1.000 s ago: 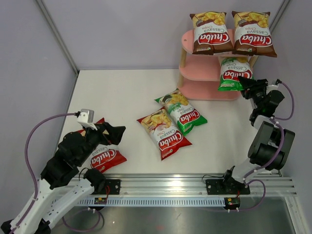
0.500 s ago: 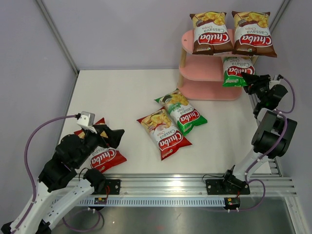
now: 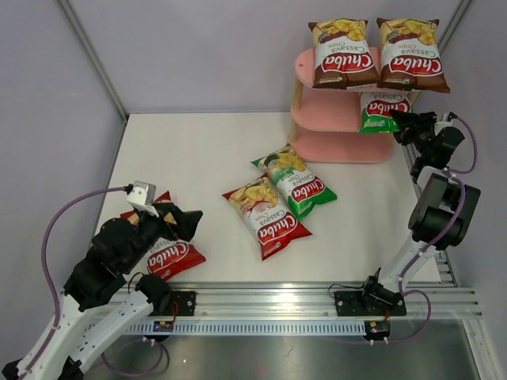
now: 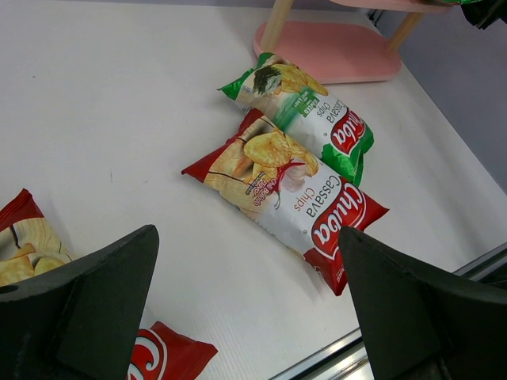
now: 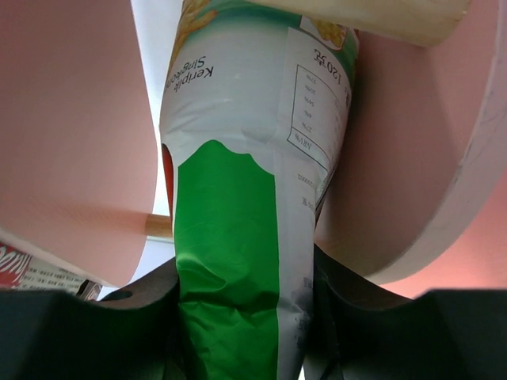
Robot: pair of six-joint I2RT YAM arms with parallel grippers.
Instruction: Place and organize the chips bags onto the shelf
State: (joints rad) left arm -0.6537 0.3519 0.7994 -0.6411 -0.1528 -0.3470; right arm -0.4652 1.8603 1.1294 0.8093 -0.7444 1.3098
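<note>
Two brown chips bags (image 3: 343, 54) (image 3: 410, 54) lie side by side on the top board of the pink shelf (image 3: 341, 146). My right gripper (image 3: 398, 123) is shut on a green chips bag (image 3: 383, 111), which reaches in over the middle board. In the right wrist view that green bag (image 5: 245, 198) fills the gap between both fingers (image 5: 142, 309), with pink boards (image 5: 71, 142) on either side. On the table lie another green bag (image 3: 297, 182) and a red bag (image 3: 267, 218), touching. My left gripper (image 3: 186, 218) hangs open over a second red bag (image 3: 170, 253).
The shelf stands at the back right, close to the right wall. A metal rail (image 3: 317, 305) runs along the near edge. In the left wrist view the green bag (image 4: 317, 119), the red bag (image 4: 293, 194) and the shelf's bottom board (image 4: 333, 55) lie ahead.
My right gripper has carried the green bag back from the shelf's front edge in over the middle board. The left arm has barely shifted.
</note>
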